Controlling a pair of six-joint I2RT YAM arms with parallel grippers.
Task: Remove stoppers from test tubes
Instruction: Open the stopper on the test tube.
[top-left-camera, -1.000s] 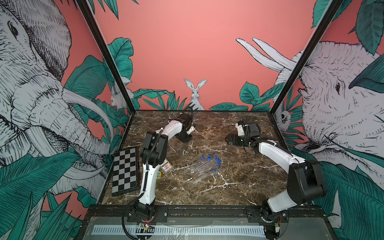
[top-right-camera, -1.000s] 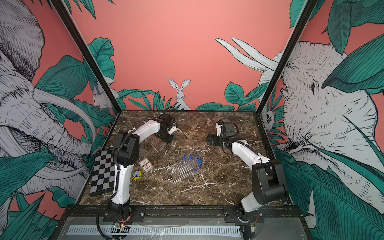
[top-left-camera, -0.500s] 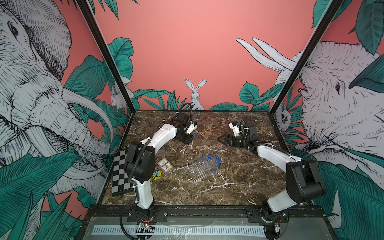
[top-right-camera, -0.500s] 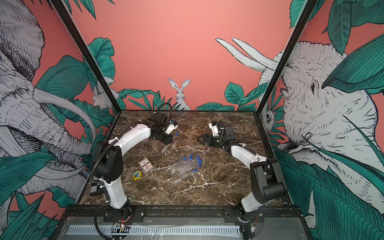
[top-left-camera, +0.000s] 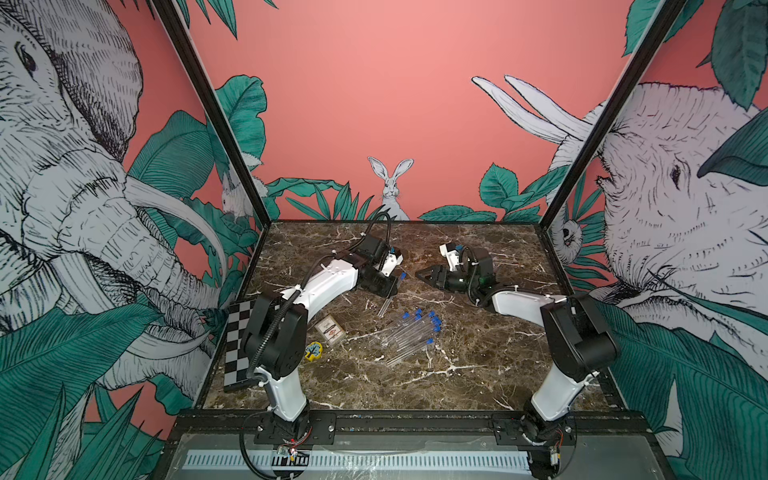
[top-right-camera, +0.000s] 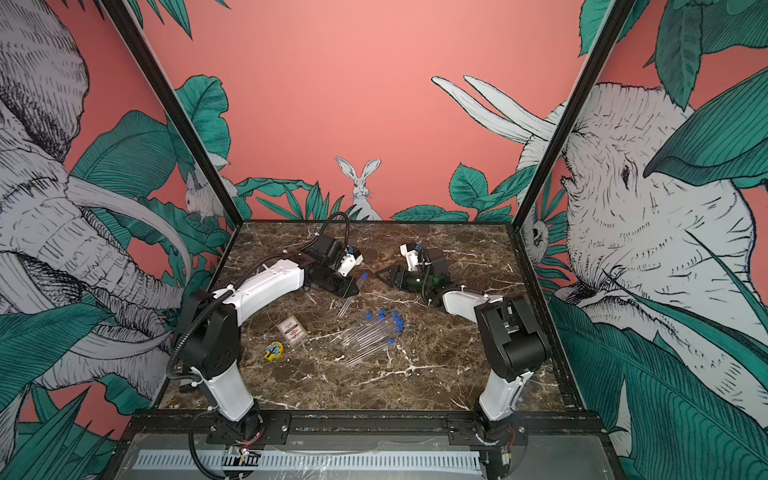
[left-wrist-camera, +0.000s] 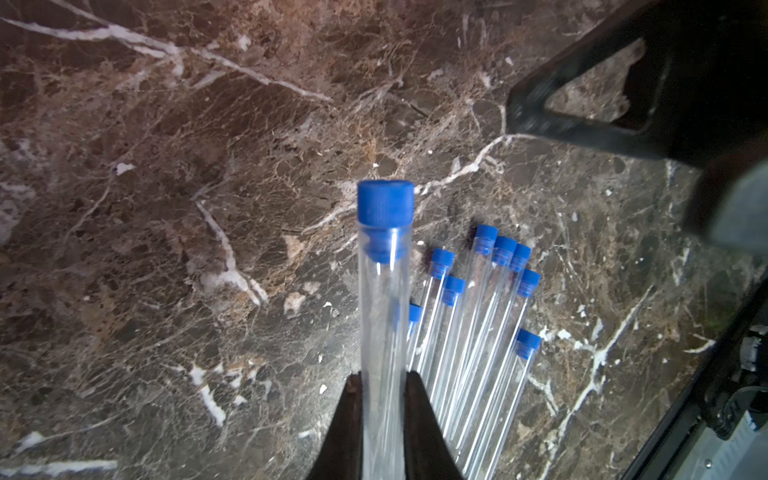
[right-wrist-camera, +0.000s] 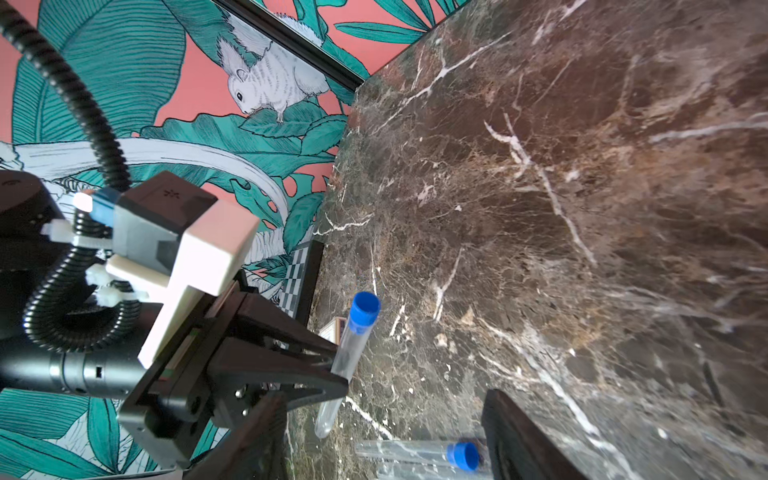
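Marble tabletop (top-left-camera: 478, 374); left tool (left-wrist-camera: 382, 380) grips stoppered test tube (left-wrist-camera: 382, 324), right tool (top-left-camera: 422, 275) gapes

Both top views were bright and even, soft shadows on the table (top-left-camera: 478, 374), walls (top-left-camera: 374, 104) bowed at the edges. The left wrist view was dimmer, one corner smeared. In the right wrist view one side streaked, and a stopper (right-wrist-camera: 462, 455) lay out of focus.

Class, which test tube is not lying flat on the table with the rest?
The test tube clamped in the left gripper, tilted up, blue stopper still in; the other tubes lie flat together.
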